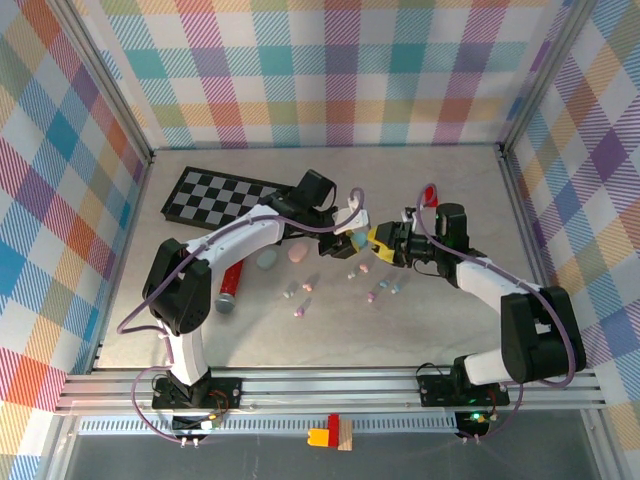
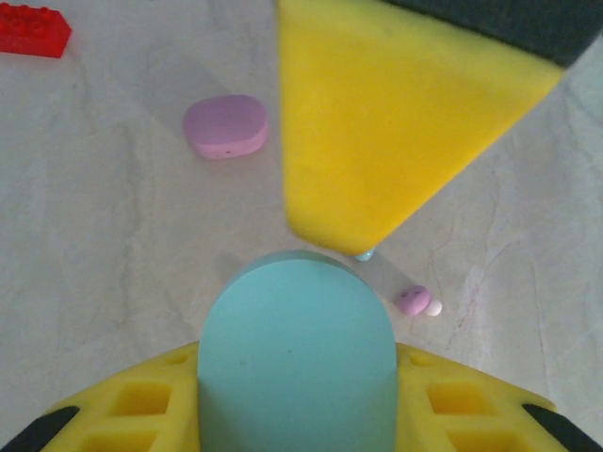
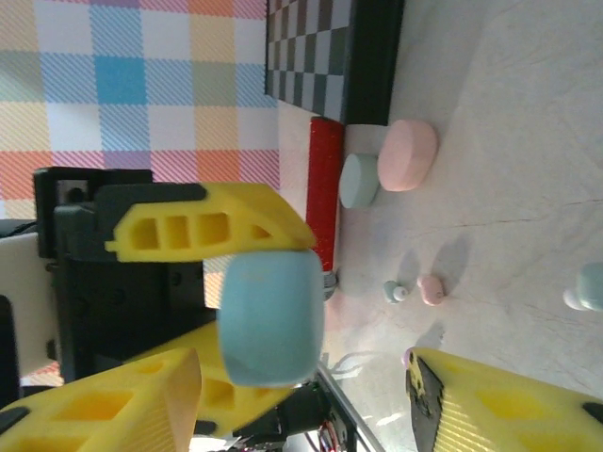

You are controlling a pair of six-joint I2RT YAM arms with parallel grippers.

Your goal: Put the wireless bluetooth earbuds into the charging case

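My left gripper point(image 1: 352, 232) is shut on a pale blue pebble-shaped charging case point(image 1: 358, 241), held above the table. The case point(image 2: 297, 348) stands upright between the yellow jaws of the left gripper point(image 2: 297, 395). My right gripper point(image 1: 382, 243) faces it from the right with its jaws apart and nothing between them; one of its yellow fingers point(image 2: 396, 122) hangs just over the case. From the right wrist, the case point(image 3: 271, 315) shows just ahead of the right gripper point(image 3: 303, 377). Several tiny pastel earbuds point(image 1: 372, 296) lie on the table below, among them a purple one point(image 2: 413, 300) and a pink one point(image 3: 431, 289).
A pink case point(image 1: 298, 254) and a pale green case point(image 1: 267, 260) lie left of the grippers, beside a red cylinder point(image 1: 232, 283). A chessboard point(image 1: 225, 195) sits at the back left. A purple case point(image 2: 226, 125) and a red brick point(image 2: 33, 30) lie farther off.
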